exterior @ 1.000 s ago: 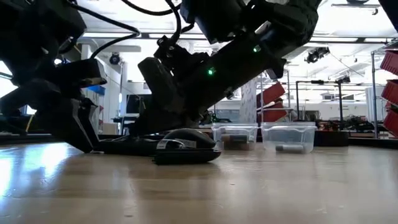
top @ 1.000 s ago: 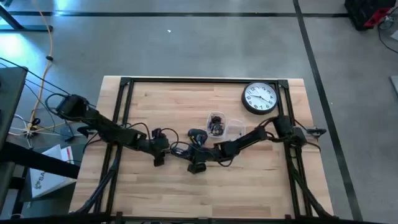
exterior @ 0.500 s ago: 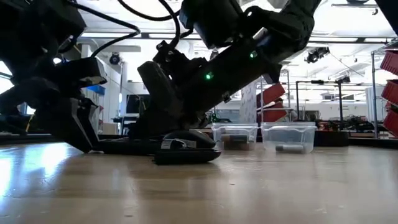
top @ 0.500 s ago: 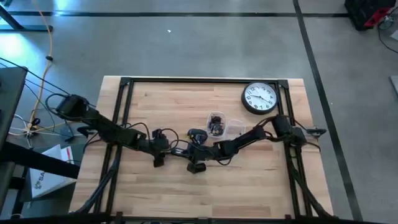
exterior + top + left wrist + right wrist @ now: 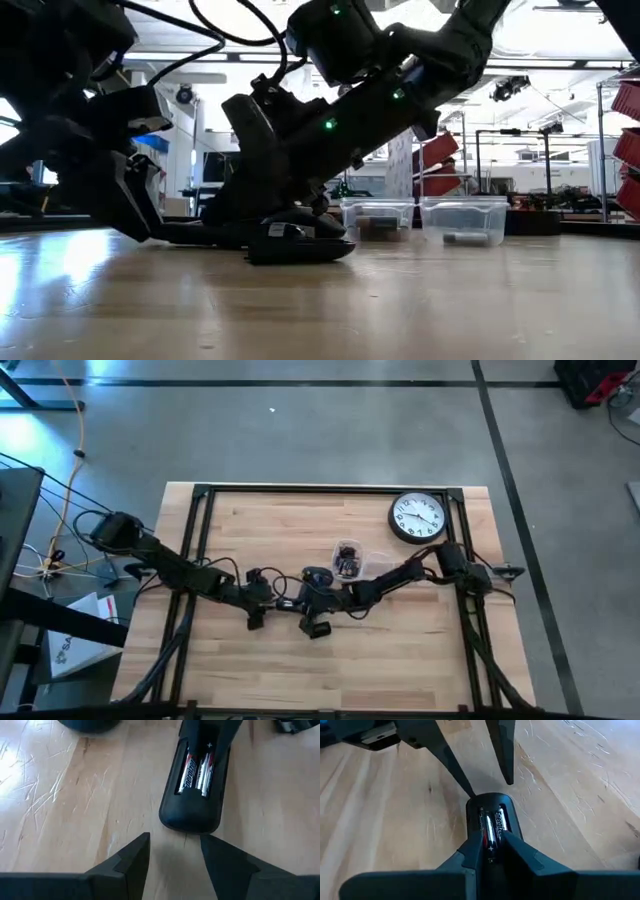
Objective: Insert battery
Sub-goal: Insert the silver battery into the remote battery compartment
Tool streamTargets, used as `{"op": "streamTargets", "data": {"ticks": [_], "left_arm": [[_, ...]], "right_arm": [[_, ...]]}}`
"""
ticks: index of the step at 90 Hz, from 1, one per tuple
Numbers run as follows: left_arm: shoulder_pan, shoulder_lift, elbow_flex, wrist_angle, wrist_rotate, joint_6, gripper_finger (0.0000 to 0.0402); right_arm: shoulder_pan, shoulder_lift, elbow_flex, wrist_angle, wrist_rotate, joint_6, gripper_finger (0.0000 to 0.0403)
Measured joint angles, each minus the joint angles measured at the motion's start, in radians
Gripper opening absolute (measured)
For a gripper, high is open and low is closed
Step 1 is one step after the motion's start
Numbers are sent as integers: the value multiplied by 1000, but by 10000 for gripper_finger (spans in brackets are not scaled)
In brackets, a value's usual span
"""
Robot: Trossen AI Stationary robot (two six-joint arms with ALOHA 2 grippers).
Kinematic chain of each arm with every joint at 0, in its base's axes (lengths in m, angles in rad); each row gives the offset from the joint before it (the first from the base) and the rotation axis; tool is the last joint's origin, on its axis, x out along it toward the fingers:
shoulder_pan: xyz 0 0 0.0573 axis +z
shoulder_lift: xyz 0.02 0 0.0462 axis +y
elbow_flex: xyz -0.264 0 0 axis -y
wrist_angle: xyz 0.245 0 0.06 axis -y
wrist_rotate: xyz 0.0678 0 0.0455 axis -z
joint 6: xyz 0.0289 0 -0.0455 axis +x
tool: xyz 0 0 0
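The pale butcher-block wooden table (image 5: 400, 660) carries a round black-rimmed wall clock (image 5: 417, 518) at its far right. 2 clear plastic tubs (image 5: 462, 221) sit near the middle. The black plastic remote control (image 5: 196, 785) lies back-up at the table's centre, with 2 silver-and-black AA batteries (image 5: 198, 768) side by side in its open bay. The right gripper (image 5: 491, 851) has its fingers nearly together over the batteries. The left gripper (image 5: 175, 852) is spread, just short of the remote's end.
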Motion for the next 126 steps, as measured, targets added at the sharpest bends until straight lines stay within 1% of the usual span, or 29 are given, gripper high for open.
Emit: {"op": "streamTargets", "data": {"ticks": [39,66,81,102,111,126], "left_arm": [[0,-1,4,-10,-11,-3,163],[0,-1,4,-17,-10,-10,163],[0,-1,4,-17,-10,-13,163],[0,-1,3,-17,-10,-15,163],[1,-1,3,-18,-10,-17,163],[0,-1,3,-19,-6,-19,163]], "right_arm": [[7,-19,-2,-18,2,-76,39],[14,-21,-2,-23,8,-79,39],[24,-21,-2,-19,40,-87,39],[29,-22,-2,-3,37,-91,39],[29,-45,-2,-15,36,-109,39],[29,-104,-2,-99,58,-142,39]]}}
